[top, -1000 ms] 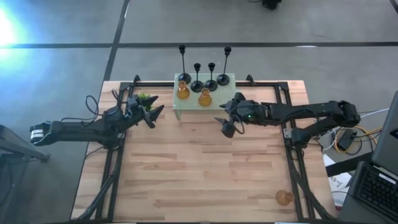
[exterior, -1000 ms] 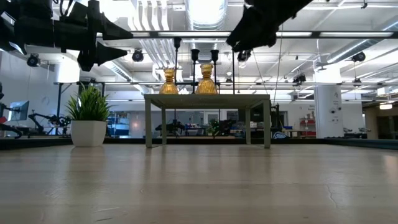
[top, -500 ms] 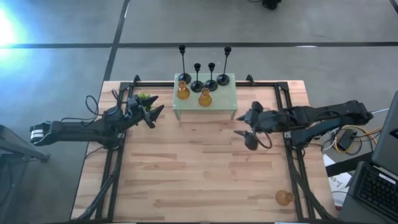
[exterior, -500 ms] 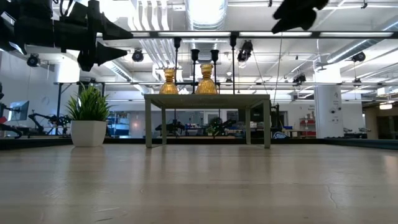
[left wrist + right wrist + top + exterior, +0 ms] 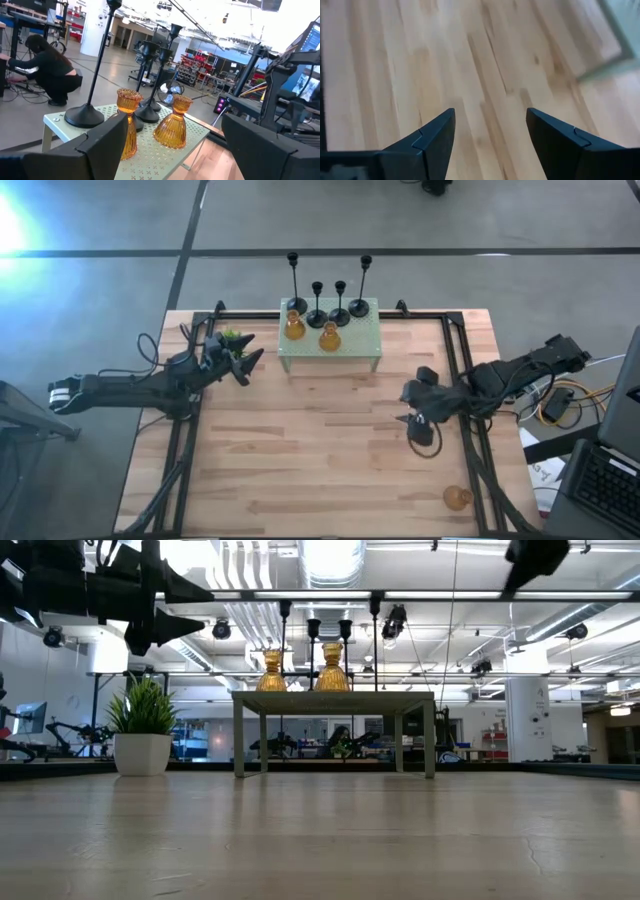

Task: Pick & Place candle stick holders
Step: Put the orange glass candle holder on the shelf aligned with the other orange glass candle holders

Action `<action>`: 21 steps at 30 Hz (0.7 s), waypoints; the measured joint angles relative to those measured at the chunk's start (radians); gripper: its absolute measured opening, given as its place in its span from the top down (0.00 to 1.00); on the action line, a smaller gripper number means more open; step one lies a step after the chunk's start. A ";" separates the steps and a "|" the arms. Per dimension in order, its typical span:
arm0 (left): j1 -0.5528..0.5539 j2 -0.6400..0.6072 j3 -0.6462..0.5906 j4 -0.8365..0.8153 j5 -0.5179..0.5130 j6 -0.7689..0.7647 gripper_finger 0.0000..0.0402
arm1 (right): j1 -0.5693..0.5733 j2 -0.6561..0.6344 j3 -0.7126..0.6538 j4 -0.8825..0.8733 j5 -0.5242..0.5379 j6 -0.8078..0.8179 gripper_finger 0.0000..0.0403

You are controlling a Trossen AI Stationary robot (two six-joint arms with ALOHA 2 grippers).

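1. Since the earlier frames, the right arm has swung away from the pale green stand (image 5: 330, 340) toward the right edge of the table (image 5: 300, 470); the left arm has not shifted.

2. High view: the right gripper (image 5: 418, 423) hangs over bare wood near the table's right edge, about halfway down it, its fingers apart and holding nothing. The left gripper (image 5: 240, 365) sits near the left edge beside the potted plant (image 5: 232, 337), fingers spread wide and empty. Six holders stand on the stand at the back edge: four black stemmed ones (image 5: 328, 305) in a row and two amber glass holders (image 5: 311, 330) in front of them. A third amber holder (image 5: 457, 498) stands alone near the front right corner.

3. Low view: the stand carries the two amber holders (image 5: 300, 672) with black stems (image 5: 328, 635) behind; the plant (image 5: 143, 735) is beside it. The table in front is unobstructed.

4. Left wrist view: the stand's holders are close ahead, amber pair (image 5: 152, 125) nearest, seen between widely parted fingers (image 5: 100, 145). A person crouches in the room beyond.

5. Right wrist view: only wood shows between the parted fingers (image 5: 437, 137).

6. Judgement: six of seven look placed; the lone amber holder seems left. It sits close to the front and right edges, so room there is tight, while the table's middle is free for travel.
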 joint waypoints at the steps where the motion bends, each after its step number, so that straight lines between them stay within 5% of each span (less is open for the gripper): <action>1: 0.000 0.000 0.000 0.000 0.000 0.000 0.19 | 0.016 0.020 0.024 -0.052 -0.001 0.027 0.42; 9: 0.000 0.000 0.000 -0.008 0.000 0.000 0.19 | 0.143 0.151 0.171 -0.322 -0.067 0.253 0.44; 21: 0.001 0.000 0.000 0.074 -0.010 0.012 0.19 | 0.227 0.173 0.194 -0.342 -0.290 0.490 0.44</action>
